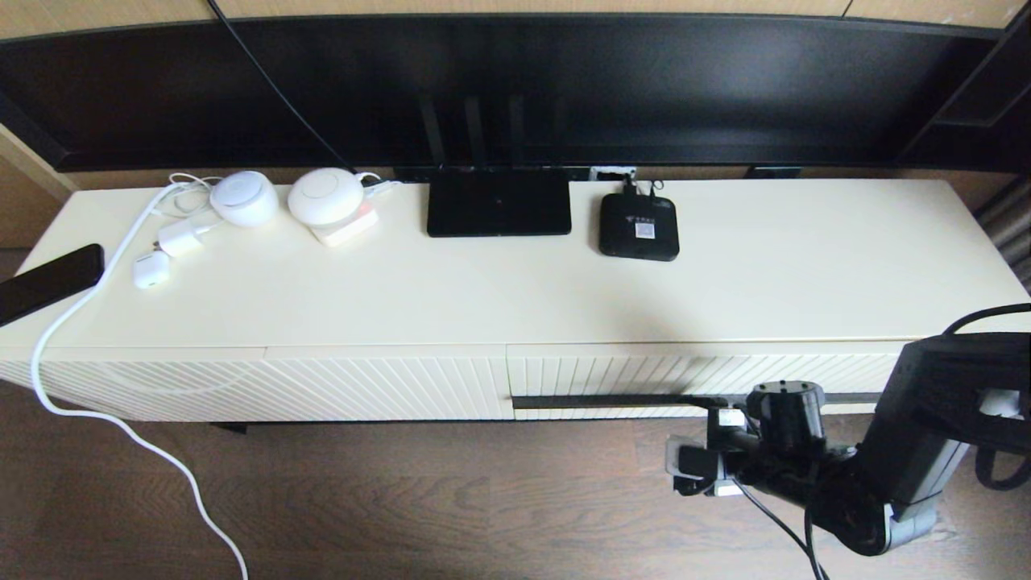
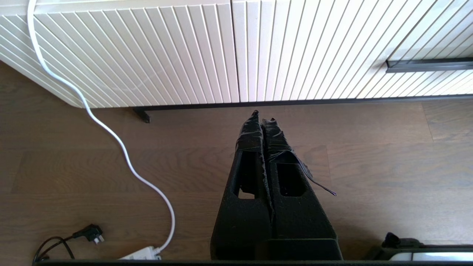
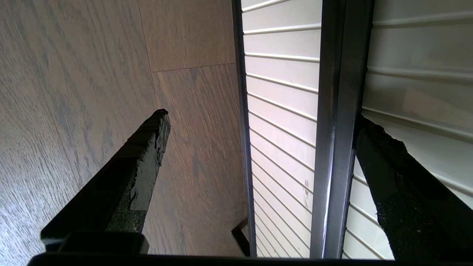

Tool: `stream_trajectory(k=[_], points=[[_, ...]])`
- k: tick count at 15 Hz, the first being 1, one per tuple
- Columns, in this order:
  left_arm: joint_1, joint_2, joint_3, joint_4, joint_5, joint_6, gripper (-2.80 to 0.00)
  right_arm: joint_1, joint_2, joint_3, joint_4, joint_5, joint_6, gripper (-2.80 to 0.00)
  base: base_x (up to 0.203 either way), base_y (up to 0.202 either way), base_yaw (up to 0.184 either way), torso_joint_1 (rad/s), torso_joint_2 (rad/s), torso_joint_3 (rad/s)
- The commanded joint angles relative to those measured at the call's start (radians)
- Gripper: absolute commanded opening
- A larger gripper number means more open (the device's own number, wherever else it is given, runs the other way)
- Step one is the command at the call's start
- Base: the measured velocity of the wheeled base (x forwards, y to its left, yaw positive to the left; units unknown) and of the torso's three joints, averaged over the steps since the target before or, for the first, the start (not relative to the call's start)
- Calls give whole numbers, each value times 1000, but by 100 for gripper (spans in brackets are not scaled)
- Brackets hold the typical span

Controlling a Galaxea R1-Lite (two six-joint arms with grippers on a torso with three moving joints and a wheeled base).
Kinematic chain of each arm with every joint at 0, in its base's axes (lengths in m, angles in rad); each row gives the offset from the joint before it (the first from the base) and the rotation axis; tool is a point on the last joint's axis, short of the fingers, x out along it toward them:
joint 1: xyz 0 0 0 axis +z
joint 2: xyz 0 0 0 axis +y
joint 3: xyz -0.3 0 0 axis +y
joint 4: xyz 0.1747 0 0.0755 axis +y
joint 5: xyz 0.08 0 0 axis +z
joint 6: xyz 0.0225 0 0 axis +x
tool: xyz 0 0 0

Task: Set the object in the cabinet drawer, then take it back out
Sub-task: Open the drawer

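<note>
at the near right of the scene, the right gripper [image 3: 258, 122] is sitting against the front of the cabinet drawer [image 1: 701, 374], which is fully closed. its jaws are spread wide open, 1 finger lying behind the long dark bar handle [image 3: 334, 147] close against the ribbed front and the other out over the wooden floor [image 1: 403, 499], so the handle is running between them without being clamped. in the head view the right arm is reaching in from the near right corner and its tip is meeting the handle [image 1: 612, 400] right of the bar's middle.

the left gripper [image 2: 263, 116] is hanging low over the floor, pointing at the handleless ribbed panel [image 2: 147, 51] left of the drawer, well apart from it, with its jaws pressed closed on nothing.

the organizer box is not showing in any view. on the cabinet top [image 1: 483, 298], along the far edge, a flat black router [image 1: 498, 201] is lying at the centre, a small black box with a white label [image 1: 639, 226] just right of it, and 2 round white devices [image 1: 325, 196] with white chargers [image 1: 179, 238] far left. a white cable [image 1: 121, 419] is trailing off the left end onto the floor.
</note>
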Motion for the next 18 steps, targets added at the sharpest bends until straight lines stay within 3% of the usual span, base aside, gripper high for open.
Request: stream_trajectory(k=[1,8,14,18], points=[[0,2,0,1,0,0,-280,1,-10,31,-2,3,-8,0,0,0,0,0,0,0],[0,0,1,-1,0,0,-280,11,-99,218,-21,5,-12,0,0,0,0,0,0,0],[0,1,0,0,0,0,-280,29,-290,374,-10,6,-13,0,0,0,0,0,0,0],[0,2,1,1,0,0,-280,25,-501,406,65,3,-9,0,0,0,0,0,0,0]])
